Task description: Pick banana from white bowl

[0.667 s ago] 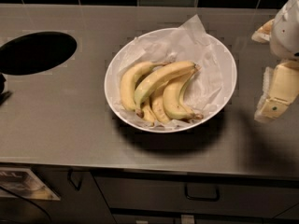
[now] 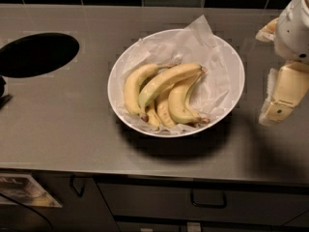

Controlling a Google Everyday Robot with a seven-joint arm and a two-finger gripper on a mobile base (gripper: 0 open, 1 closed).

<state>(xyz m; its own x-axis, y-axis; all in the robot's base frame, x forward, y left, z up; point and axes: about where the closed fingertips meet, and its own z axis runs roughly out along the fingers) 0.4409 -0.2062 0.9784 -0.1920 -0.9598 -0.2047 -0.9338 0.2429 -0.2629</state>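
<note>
The white bowl sits mid-counter with a crumpled paper liner. Several bananas lie in it. The banana is the longest, slim one, pale greenish yellow, lying diagonally on top with its dark tip at the lower left. A plumper banana lies to its left and a strongly curved one to its right. My gripper hangs at the right edge of the view, just right of the bowl and above the counter. Its cream fingers are spread apart and hold nothing.
A dark oval hole is cut in the steel counter at the left. Dark tiles run along the back wall. Drawer fronts with handles are below the counter's front edge.
</note>
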